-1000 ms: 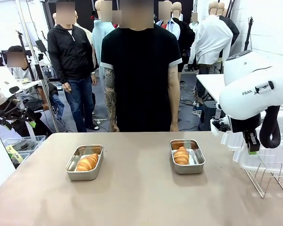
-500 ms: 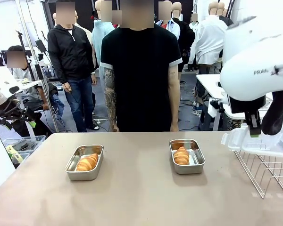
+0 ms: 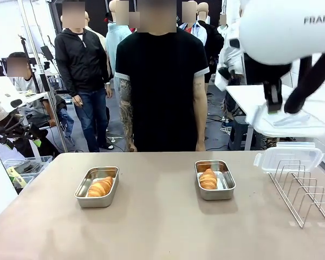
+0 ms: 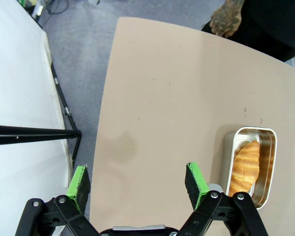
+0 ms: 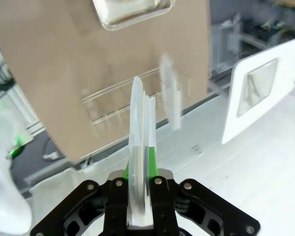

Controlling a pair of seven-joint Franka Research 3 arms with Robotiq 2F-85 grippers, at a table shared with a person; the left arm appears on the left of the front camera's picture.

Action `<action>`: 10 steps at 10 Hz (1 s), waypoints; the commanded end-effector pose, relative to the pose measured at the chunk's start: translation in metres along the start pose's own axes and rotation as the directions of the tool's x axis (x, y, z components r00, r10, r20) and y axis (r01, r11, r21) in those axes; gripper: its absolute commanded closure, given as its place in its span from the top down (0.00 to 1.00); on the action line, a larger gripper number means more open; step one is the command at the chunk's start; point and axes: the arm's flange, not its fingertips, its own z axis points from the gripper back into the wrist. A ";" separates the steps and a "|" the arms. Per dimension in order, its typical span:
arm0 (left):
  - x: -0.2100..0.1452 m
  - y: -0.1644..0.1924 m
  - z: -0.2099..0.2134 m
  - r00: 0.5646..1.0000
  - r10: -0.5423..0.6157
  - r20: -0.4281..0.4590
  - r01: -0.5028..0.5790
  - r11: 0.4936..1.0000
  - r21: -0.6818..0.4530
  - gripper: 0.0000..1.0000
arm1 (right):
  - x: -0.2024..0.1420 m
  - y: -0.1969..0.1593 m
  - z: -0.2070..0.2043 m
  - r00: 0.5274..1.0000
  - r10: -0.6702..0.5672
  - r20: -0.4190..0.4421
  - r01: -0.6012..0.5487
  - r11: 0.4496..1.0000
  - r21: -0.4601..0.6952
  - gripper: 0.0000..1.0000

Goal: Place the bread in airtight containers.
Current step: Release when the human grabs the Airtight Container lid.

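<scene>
right gripper clenched on clear plastic lid; i'd level it squarely over the right-hand rectangular stainless-steel tub before pressing.

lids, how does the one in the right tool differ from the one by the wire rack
The held lid is up in the air, clamped in the right tool; the other lid lies at the wire rack, untouched. The held one hangs higher, above it. Both are clear plastic.
</scene>
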 end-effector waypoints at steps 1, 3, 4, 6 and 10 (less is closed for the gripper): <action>-0.001 0.001 0.001 1.000 0.005 0.000 -0.005 1.000 0.002 1.00 | 0.023 -0.036 0.013 0.994 0.053 0.096 -0.044 0.994 -0.097 0.00; -0.001 0.001 0.001 1.000 0.005 0.000 -0.005 1.000 0.002 1.00 | 0.056 -0.066 0.029 0.973 0.145 0.181 -0.121 0.983 -0.137 0.00; -0.001 0.001 0.001 1.000 0.005 0.000 -0.005 1.000 0.002 1.00 | 0.074 -0.078 0.031 0.963 0.176 0.204 -0.148 0.979 -0.142 0.00; -0.001 0.001 0.001 1.000 0.005 0.000 -0.005 1.000 0.002 1.00 | 0.099 -0.104 0.021 0.925 0.264 0.274 -0.235 0.962 -0.136 0.00; -0.001 0.001 0.001 1.000 0.005 0.000 -0.005 1.000 0.002 1.00 | 0.152 -0.161 -0.033 0.930 0.222 0.292 -0.218 0.975 -0.046 0.00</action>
